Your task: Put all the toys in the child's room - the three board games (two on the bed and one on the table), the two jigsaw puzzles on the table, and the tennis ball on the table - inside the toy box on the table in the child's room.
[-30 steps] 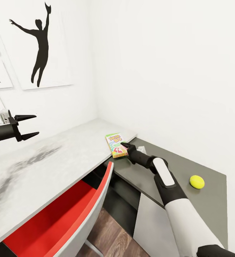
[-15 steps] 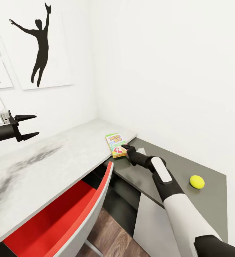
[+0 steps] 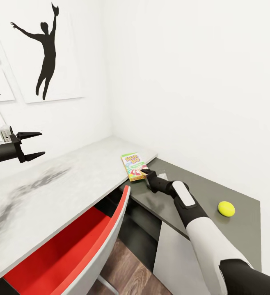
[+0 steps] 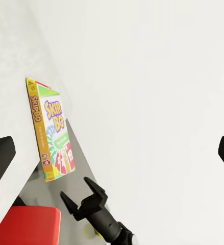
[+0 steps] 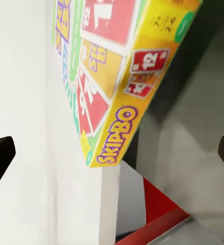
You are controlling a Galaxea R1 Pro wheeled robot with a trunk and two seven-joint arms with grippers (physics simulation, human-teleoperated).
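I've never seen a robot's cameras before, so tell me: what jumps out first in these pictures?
The bright orange-green Skip-Bo game box lies at the white desk top's corner, and the right gripper, open, reaches toward its near end. A small yellow-green tennis ball sits on the lower dark grey surface, and a red-seated chair is tucked under the desk. The left gripper hovers open over the desk.

Skip-Bo box (image 5: 112,76) top cut off

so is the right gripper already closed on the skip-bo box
No, the left wrist view shows the right gripper with its jaws spread open just short of the Skip-Bo box, which lies flat at the desk edge.
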